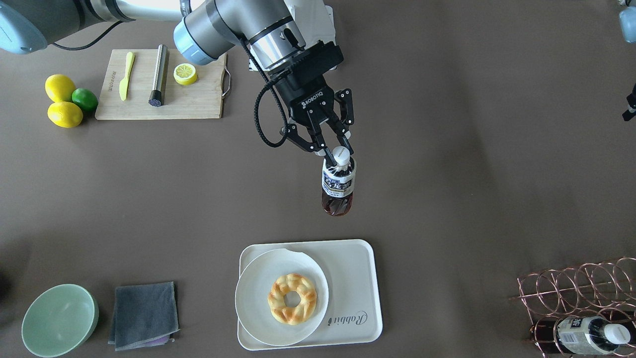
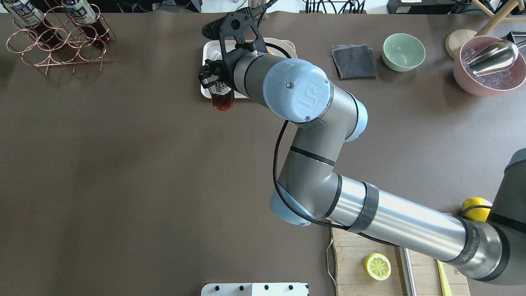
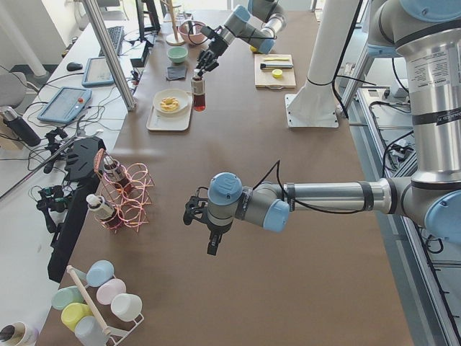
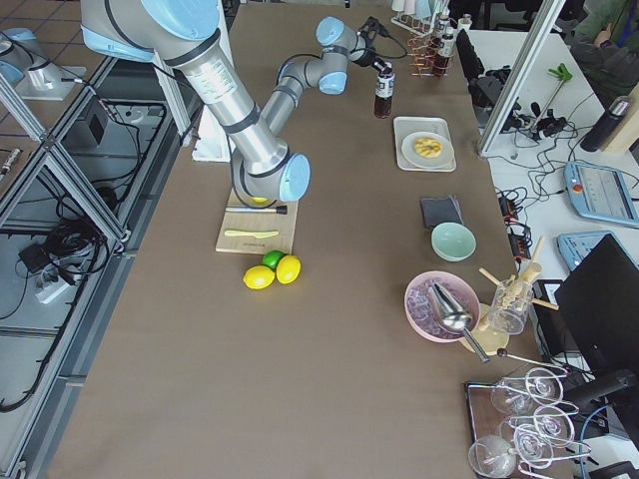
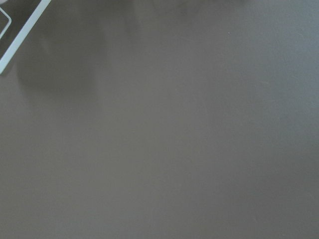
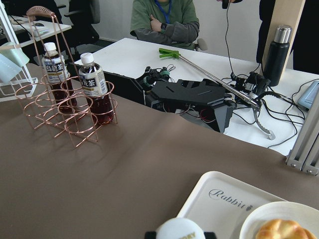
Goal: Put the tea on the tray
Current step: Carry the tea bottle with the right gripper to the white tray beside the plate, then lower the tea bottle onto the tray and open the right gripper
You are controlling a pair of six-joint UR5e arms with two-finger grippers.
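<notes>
Two fingers of the right end effector (image 1: 336,151) are closed around the neck of the tea (image 1: 338,185), just under its white cap, and the bottle hangs upright from that grip. The tea is short of the tray (image 1: 358,278): it is off the tray's robot-side rim, apart from it, over the bare brown tabletop (image 1: 447,149). Whether its base touches the tabletop cannot be made out. On the tray lies a round white plate (image 1: 256,303) that overhangs the rim on the side away from the "Rabbit" script, and a ring-shaped pastry (image 1: 292,298) rests on the plate. To the robot's right of the tray are a folded grey cloth (image 1: 144,313) and, beyond it, a pale green bowl (image 1: 59,320). To the robot's left of the tray stands a copper wire rack (image 1: 581,291). A wooden cutting board (image 1: 198,102) lies well apart from the tray, nearer the robot. The left end effector (image 3: 213,244) hovers over bare tabletop far from the tray; how wide it stands cannot be told.
</notes>
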